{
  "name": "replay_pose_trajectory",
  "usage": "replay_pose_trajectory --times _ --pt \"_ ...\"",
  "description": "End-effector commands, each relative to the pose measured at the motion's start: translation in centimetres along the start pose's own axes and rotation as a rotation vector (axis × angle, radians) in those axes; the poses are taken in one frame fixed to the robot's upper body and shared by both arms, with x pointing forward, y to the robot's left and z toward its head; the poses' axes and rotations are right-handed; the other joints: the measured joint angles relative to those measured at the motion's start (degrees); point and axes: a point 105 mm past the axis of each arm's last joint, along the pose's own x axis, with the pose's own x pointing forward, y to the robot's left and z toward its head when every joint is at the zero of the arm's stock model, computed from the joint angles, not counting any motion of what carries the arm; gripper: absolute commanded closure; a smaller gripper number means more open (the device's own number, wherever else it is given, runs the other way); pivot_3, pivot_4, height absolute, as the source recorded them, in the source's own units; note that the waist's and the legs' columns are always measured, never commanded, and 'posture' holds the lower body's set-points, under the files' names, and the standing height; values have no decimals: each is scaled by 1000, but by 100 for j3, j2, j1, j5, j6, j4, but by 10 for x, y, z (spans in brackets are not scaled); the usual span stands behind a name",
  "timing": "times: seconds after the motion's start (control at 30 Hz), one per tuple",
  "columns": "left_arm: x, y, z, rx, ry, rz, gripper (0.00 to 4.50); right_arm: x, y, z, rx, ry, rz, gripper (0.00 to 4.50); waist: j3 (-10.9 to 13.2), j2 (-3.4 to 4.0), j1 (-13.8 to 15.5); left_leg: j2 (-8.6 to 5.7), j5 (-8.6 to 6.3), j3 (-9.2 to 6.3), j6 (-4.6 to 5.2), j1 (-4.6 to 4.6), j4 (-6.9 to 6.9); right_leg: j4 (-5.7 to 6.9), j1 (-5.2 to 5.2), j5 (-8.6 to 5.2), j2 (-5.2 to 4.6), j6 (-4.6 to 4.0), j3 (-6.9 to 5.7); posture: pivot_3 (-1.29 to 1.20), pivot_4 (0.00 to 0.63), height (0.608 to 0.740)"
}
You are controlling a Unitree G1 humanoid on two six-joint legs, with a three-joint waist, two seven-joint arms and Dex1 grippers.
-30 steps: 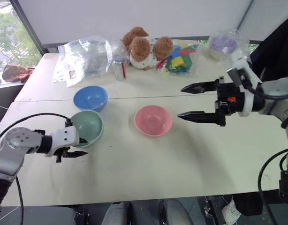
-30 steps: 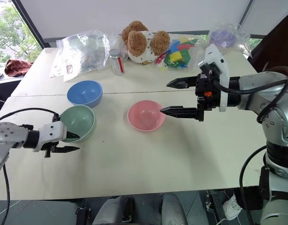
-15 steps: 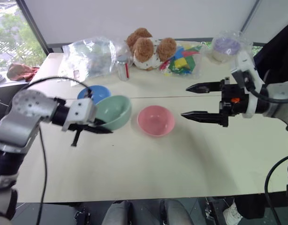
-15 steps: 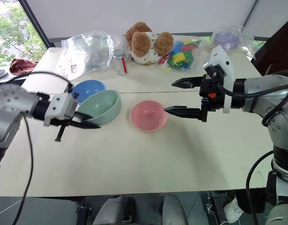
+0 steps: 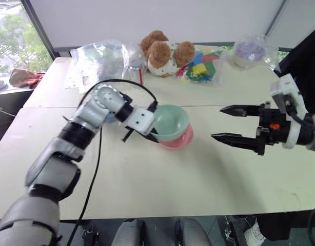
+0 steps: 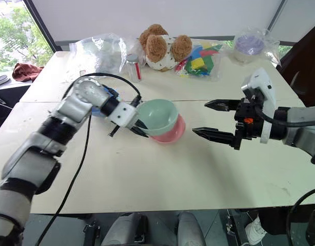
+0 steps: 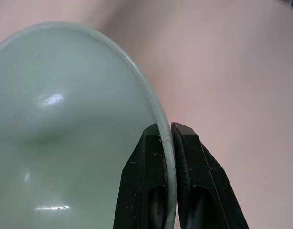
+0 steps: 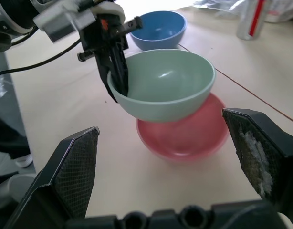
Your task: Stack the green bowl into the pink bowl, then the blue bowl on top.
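Note:
The green bowl hangs tilted just over the pink bowl, which sits mid-table; I cannot tell whether the two touch. My left gripper is shut on the green bowl's near-left rim, and its two black fingers pinch that rim in the left wrist view. The blue bowl stands on the table behind the left arm. To the right of the bowls, my right gripper is held wide open with nothing in it, pointing at them.
Along the far edge lie a brown plush toy, crumpled clear plastic bags, a small can, a bag of coloured blocks and a bagged purple bowl. A black cable trails from the left arm.
My left gripper closed on the green bowl, lifted it and carried it rightward from the table's left to over the pink bowl. The right gripper drew back slightly to the right, still open.

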Motion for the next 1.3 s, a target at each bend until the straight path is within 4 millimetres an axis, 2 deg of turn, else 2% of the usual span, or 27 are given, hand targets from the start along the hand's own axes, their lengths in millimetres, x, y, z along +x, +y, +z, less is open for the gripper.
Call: replay_pose_trajectory --times 0.03,0.17,0.27,0.47,0.5,0.63,0.73,0.87,0.93,0.97,1.1,1.17,1.3 --pt "5 12 -4 61 44 -24 4472 -10 5 12 -48 -24 -54 0 0 0 -5 1 0 -1 0 0 0 1 0 0 0 0 0 0 150 740" --pt "17 20 -5 39 33 -50 4472 -14 9 8 -41 -11 -86 0 0 -1 5 2 -2 -3 3 0 -2 0 -2 0 1 0 0 0 150 740" --pt "19 23 -5 20 33 -63 3439 -15 11 8 -39 -8 -99 0 0 -1 4 2 -2 -3 3 -1 -2 0 -2 0 0 0 0 0 150 740" --pt "7 36 3 26 16 -10 378 -14 11 6 -38 -7 -109 0 1 -2 5 2 -2 -5 4 -1 -1 0 -2 0 -2 1 1 0 150 740" --pt "3 39 5 27 8 11 39 -13 11 6 -38 -8 -108 0 1 -2 5 2 -2 -5 4 -1 -1 0 -2 0 -2 1 2 0 150 740" --pt "-32 56 17 -35 -71 167 39 -6 10 10 -41 -33 -76 0 1 -2 -25 2 -2 -6 4 -2 -1 0 -2 0 -2 1 3 0 150 740" --pt "-59 53 11 -99 -82 263 39 2 10 13 -50 -56 -40 0 1 -1 -60 5 -2 -7 4 -1 -1 3 -4 0 1 1 2 0 150 740" --pt "-96 34 -10 -219 -27 390 39 14 9 19 -71 -84 21 0 0 0 -130 7 -2 -8 3 0 -3 5 -6 0 3 1 1 0 150 740" --pt "-123 3 -38 -356 61 487 39 22 7 22 -88 -99 63 0 -1 2 -186 7 -2 -8 3 0 -5 5 -7 0 3 1 2 0 150 740" --pt "-130 -8 -47 -399 93 516 39 25 6 23 -93 -102 76 0 -1 4 -208 9 -2 -6 2 3 -5 6 -8 0 3 1 5 0 150 740" --pt "-142 -39 -69 -517 166 584 39 29 2 23 -107 -100 101 0 -1 0 -98 13 0 -9 0 5 -7 15 -12 0 2 1 6 0 150 740" --pt "-144 -54 -88 -598 203 643 39 32 0 23 -117 -97 117 0 -1 -1 0 9 0 -14 -1 -3 2 12 -9 0 1 1 -1 0 150 740" --pt "-138 -65 -113 -680 252 696 39 35 -2 24 -129 -95 133 0 -4 -7 26 -3 -1 -13 2 -4 9 3 2 0 -9 1 0 0 150 740"
